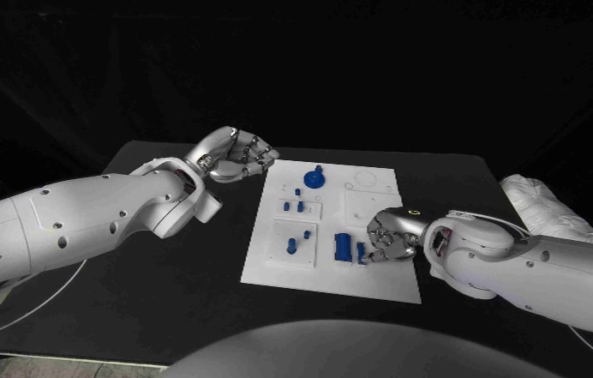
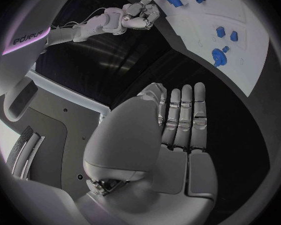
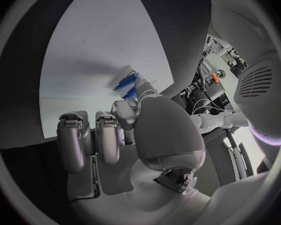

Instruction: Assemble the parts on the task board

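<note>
Two robot hands work at the white board [image 1: 332, 262] on the black bench [image 1: 161, 258]: right robot hand [image 1: 393, 239] touches a blue part [image 1: 362, 252] near the board's right edge; left robot hand [image 1: 235, 157] hovers left, fingers curled, empty.

my left hand [image 1: 235, 155] and right hand [image 1: 393, 234] look like brushed silver metal with a soft sheen, and my arms [image 1: 99, 215] are smooth, glossy white plastic. the task board [image 1: 324, 262] is flat, matt white, probably plastic. the blue parts [image 1: 343, 245] look like smooth plastic with little shine. the table [image 1: 161, 267] is matt black; the backdrop [image 1: 296, 44] looks like black cloth.
</note>
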`<action>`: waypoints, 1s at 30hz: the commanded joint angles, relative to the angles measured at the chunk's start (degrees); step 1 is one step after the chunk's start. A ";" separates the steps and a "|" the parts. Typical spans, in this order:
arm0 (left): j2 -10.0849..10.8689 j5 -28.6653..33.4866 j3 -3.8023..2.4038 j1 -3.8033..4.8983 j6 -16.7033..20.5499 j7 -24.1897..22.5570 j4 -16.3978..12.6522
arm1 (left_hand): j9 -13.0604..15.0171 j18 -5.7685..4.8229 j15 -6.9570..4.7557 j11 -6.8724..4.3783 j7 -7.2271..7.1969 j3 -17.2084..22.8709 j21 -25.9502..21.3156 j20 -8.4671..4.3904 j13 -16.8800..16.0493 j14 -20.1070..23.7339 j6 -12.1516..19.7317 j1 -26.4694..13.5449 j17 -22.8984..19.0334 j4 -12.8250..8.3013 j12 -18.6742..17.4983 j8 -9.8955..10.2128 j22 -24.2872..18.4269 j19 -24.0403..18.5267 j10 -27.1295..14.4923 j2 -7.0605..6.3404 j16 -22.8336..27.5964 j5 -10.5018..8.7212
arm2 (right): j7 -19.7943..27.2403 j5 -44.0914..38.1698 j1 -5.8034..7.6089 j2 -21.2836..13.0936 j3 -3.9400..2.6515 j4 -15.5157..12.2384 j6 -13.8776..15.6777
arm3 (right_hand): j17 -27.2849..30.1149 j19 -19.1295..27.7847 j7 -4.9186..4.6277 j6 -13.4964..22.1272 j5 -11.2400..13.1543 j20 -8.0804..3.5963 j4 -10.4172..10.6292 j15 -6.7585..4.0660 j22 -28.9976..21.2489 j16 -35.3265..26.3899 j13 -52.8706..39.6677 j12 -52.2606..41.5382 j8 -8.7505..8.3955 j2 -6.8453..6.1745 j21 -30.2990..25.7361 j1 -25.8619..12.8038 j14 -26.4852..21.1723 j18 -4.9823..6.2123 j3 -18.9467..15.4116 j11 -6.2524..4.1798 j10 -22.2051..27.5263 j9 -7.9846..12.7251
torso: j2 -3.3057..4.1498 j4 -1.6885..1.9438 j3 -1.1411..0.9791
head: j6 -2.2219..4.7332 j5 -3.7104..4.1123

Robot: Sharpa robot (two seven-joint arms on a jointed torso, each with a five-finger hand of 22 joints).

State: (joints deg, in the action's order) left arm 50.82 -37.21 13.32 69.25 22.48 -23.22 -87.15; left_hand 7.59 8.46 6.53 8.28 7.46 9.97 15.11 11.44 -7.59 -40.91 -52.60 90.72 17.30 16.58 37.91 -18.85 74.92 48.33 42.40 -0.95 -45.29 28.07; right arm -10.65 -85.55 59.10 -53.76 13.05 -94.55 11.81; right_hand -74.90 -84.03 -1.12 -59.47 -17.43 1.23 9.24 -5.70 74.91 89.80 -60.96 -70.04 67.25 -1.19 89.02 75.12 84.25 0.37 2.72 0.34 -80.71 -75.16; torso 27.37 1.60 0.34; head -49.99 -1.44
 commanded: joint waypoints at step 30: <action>-0.24 -0.81 -0.05 -0.10 -1.87 1.54 -0.08 | -0.08 1.10 -0.21 0.01 0.48 0.20 1.53 0.02 0.49 -0.85 0.37 2.04 -0.83 -0.44 -0.46 -0.58 1.65 0.23 0.56 0.25 0.14 0.87 | 5.53 4.24 -0.35 -1.62 -0.02 -1.21 11.48 | -15.10 -4.97 0.56 0.05 12.70 -0.34 0.69 0.05 14.47 0.20 -29.04 -19.96 -2.94 0.57 -0.62 -2.36 5.75 0.10 -0.02 -3.23 -9.29 -2.99 | -0.38 0.11 0.03 | -0.01 -0.47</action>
State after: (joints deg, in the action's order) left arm 50.65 -37.83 13.32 69.14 21.24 -21.49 -87.13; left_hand 7.58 8.46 6.35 8.27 7.66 10.14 16.35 11.44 -7.16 -41.50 -52.40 92.26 16.54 16.42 37.71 -19.06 74.91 48.32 42.39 -0.60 -45.29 28.74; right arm -10.67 -84.13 58.56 -54.91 13.06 -95.23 16.15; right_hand -74.93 -84.03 -0.49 -59.08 -5.50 1.24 9.47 -5.45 74.94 89.80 -60.93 -70.04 64.40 -0.34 88.53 74.51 84.10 0.38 2.82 0.53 -80.24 -77.91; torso 27.05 1.70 0.33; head -49.99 -1.81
